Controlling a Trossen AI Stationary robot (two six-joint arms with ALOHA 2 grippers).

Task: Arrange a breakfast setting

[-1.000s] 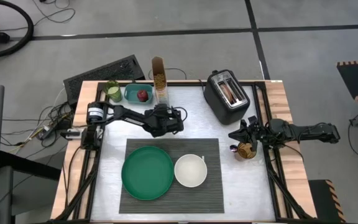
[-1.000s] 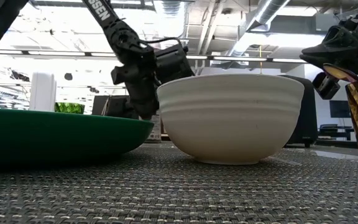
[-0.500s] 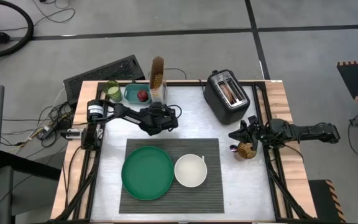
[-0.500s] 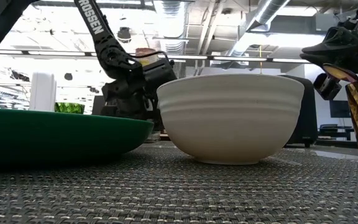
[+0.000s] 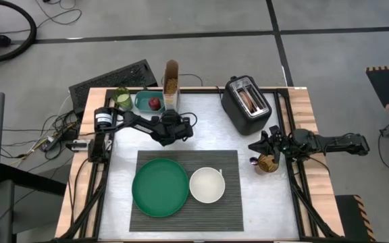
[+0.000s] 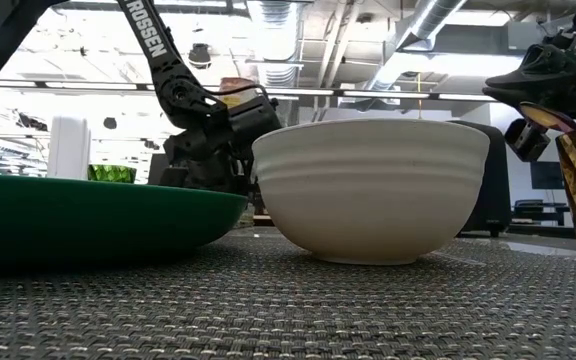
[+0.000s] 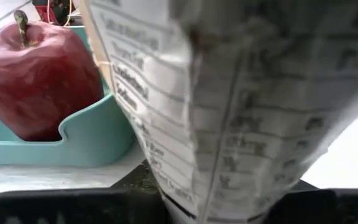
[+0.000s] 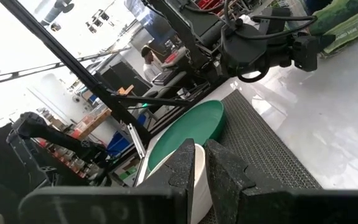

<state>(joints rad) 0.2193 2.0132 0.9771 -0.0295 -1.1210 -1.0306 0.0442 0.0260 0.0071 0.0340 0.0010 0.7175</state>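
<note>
A tall printed bag (image 5: 171, 81) with a brown top stands at the table's far edge, next to a teal container (image 5: 142, 101) holding the red apple (image 5: 154, 103). My left gripper (image 5: 170, 115) is shut on the bag, which fills the left wrist view (image 7: 247, 93) with the apple (image 7: 39, 81) beside it. The green plate (image 5: 159, 187) and the white bowl (image 5: 206, 185) rest on the ribbed placemat (image 5: 229, 202). My right gripper (image 5: 261, 146) waits slightly open at the table's right side. My left gripper has the bag's lower part (image 7: 185, 186) between its two fingers, coming nearly level from the table's near side. The bag's wall is creased there. The bag partly hides the fingertips. The bag stands upright on the table.
A black toaster (image 5: 246, 102) stands at the far right. A green cup (image 5: 121, 99) sits left of the teal container. A brownish cup (image 5: 269, 164) stands under the right gripper. Bare table lies between the placemat and the toaster.
My left gripper has gone toward the table's far edge and a little down, up to the bag. The bag has kept its place.
</note>
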